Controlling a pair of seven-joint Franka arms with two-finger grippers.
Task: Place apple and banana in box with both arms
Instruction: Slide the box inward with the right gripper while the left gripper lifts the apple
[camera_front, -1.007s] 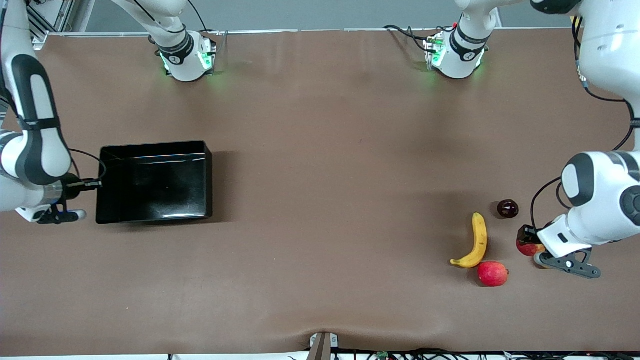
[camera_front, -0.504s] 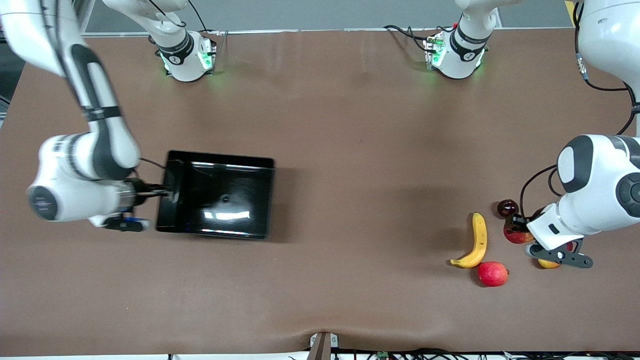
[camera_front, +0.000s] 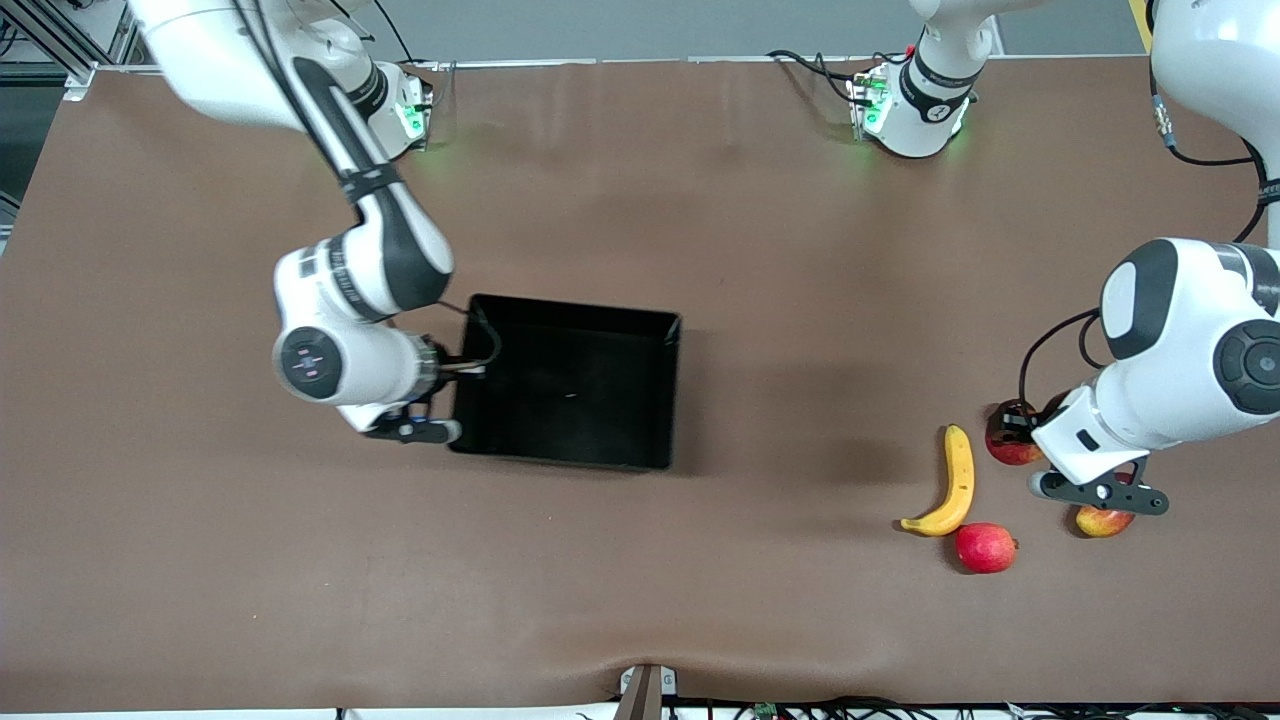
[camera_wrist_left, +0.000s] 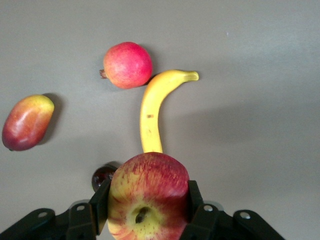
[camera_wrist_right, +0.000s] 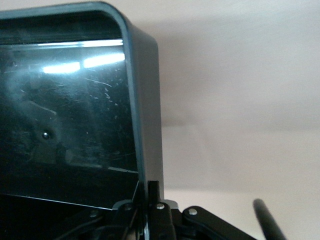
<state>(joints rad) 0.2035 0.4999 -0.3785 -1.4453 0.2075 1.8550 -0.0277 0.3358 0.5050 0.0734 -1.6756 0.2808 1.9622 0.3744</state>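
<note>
On table (camera_front: 700, 600), mid-span toward right arm's end: box (camera_front: 570, 440), empty, one short wall pinched by right gripper (camera_front: 470, 370); in right wrist view, fingers (camera_wrist_right: 154, 200) clamped on box rim (camera_wrist_right: 145, 125), one each side of wall. Step in hand, by judgement: box being hauled toward the fruit while left arm lifts apple. Lots of bare table btwn box and fruit, so room to slide.

Toward left arm's end: banana (camera_front: 950, 485) lying flat, tip just beside a pinkish-red fruit (camera_front: 985, 547). Mango (camera_front: 1103, 520) close by, partly under the arm. Small dark fruit (camera_wrist_left: 102, 176) prob. below apple, mostly hidden.

Left gripper (camera_wrist_left: 149, 210) shut tight on apple (camera_front: 1012, 445), held up over table beside banana. Next, likely: carry apple across to box, release inside walls; banana afterwards, w/ care not to nudge its neighbours.
</note>
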